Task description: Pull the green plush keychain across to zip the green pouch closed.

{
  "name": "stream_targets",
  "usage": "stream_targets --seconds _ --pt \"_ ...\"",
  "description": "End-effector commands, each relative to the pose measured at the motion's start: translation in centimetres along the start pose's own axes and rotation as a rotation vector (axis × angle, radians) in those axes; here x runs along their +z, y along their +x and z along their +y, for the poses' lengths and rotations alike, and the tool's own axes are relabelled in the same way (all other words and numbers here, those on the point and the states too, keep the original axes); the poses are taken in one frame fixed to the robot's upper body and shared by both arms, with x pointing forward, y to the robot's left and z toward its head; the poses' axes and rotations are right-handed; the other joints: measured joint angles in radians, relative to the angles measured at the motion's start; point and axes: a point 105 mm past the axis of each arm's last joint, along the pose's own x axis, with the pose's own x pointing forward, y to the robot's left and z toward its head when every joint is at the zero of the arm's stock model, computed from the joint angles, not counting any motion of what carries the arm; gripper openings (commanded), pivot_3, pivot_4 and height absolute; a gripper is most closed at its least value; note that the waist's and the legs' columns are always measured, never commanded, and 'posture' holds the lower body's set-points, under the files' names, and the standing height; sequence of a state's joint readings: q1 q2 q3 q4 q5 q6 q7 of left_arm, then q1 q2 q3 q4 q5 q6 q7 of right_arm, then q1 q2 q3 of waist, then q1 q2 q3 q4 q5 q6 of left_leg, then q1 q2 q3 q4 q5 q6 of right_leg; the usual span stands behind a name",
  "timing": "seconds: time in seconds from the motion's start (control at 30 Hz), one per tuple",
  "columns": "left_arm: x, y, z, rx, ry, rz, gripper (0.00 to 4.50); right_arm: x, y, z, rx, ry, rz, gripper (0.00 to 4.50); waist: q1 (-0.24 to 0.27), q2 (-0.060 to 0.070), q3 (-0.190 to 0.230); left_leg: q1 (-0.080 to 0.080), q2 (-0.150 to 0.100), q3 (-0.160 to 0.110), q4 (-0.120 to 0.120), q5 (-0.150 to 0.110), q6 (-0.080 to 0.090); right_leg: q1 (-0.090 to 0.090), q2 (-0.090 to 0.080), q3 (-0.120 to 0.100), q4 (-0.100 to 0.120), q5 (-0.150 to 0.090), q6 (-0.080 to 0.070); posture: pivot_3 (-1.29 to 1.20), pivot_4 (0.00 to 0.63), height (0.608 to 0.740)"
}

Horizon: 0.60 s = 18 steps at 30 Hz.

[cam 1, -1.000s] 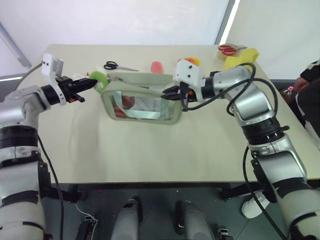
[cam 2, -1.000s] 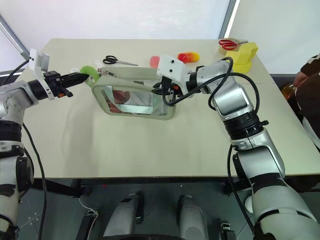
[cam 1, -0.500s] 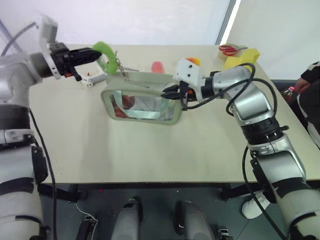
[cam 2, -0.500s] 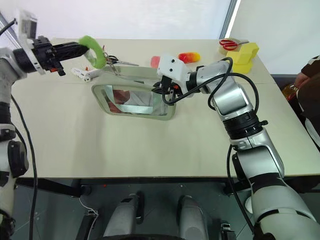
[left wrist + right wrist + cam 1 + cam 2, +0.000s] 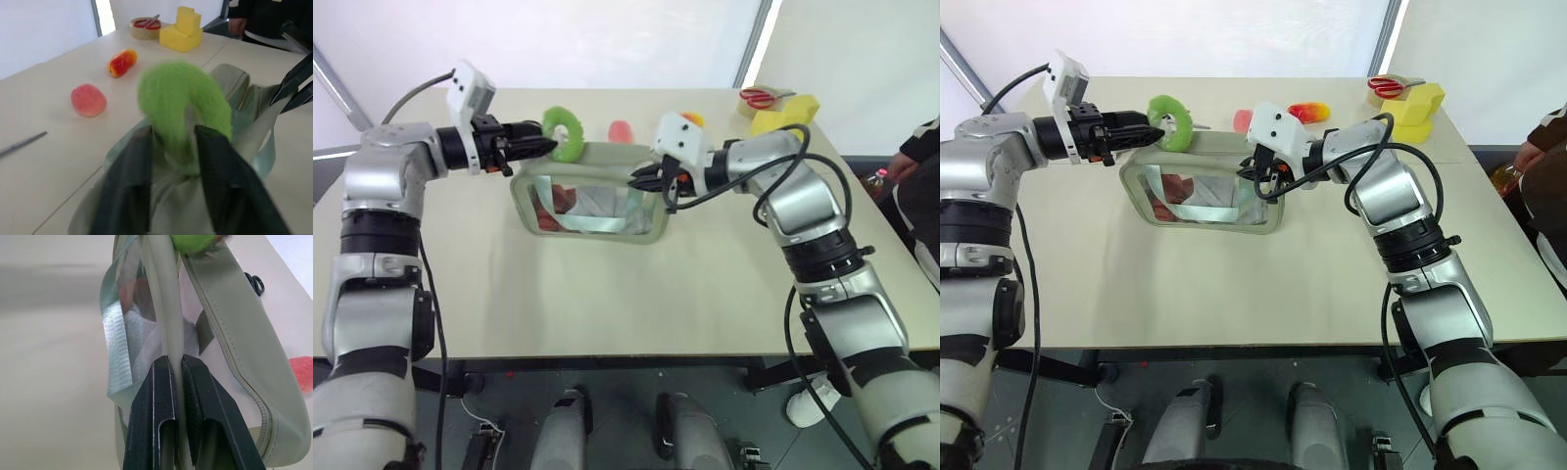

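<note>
- Your left gripper [image 5: 1148, 125] has its fingers closed on the green plush keychain [image 5: 1171, 122], above the green pouch [image 5: 1200, 201].
- Your right gripper [image 5: 176, 374] pinches the pouch's edge.
- Pink plush [image 5: 88, 99], red-yellow plush [image 5: 122, 62] and yellow block [image 5: 184, 31] lie beyond, well apart.

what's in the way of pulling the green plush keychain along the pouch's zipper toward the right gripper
Nothing visible. The green plush keychain sits at the left gripper, and the top edge of the green pouch runs unobstructed to the right gripper pinching its far end.
</note>
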<state>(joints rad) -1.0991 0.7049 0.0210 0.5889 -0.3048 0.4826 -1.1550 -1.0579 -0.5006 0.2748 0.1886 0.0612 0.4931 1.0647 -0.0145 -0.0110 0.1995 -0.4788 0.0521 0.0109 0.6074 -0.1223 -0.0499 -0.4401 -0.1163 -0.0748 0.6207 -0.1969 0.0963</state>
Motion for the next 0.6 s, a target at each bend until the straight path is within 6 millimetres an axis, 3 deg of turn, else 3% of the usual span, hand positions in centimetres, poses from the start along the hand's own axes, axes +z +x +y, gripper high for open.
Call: stream_targets --seconds 0.03,0.13,0.27,0.4,0.6 --pt "2.6 -1.1 0.5 0.033 0.079 -0.043 3.50 1.6 -0.7 -0.8 -0.038 -0.042 -0.043 0.00 0.000 0.000 0.000 0.000 0.000 0.000 0.000 0.000 0.000 0.000 0.000 0.000 0.000 0.000 0.000 0.00 0.150 0.740" --pt "4.1 -2.6 0.5 0.018 0.107 -0.060 3.50 1.7 -0.5 -0.8 -0.036 -0.044 -0.047 0.00 -0.002 0.000 0.000 0.000 0.000 0.000 0.000 0.000 0.000 0.000 0.000 0.000 0.000 0.000 0.000 0.00 0.150 0.740" --pt "4.5 -4.6 -0.2 -0.018 0.119 -0.019 3.50 1.7 -0.4 -0.9 -0.037 -0.046 -0.050 0.00 -0.003 0.000 0.000 0.000 0.000 0.000 -0.002 0.000 0.000 -0.001 0.000 0.000 0.000 0.000 0.000 0.00 0.150 0.740" --pt "2.0 -5.5 -1.2 -0.039 0.114 0.073 3.50 1.7 -0.4 -0.9 -0.037 -0.046 -0.053 0.00 -0.003 0.000 0.000 0.000 0.000 0.000 -0.003 -0.001 -0.002 -0.001 0.000 0.000 -0.002 0.000 -0.001 0.00 0.150 0.740" --pt "-2.0 -4.7 -1.0 0.045 0.108 0.134 3.50 1.9 -0.2 -0.8 -0.028 -0.048 -0.058 0.00 0.001 0.000 0.000 0.000 0.000 0.000 -0.001 -0.001 -0.002 -0.001 0.000 0.000 -0.001 0.000 0.000 0.00 0.150 0.740"
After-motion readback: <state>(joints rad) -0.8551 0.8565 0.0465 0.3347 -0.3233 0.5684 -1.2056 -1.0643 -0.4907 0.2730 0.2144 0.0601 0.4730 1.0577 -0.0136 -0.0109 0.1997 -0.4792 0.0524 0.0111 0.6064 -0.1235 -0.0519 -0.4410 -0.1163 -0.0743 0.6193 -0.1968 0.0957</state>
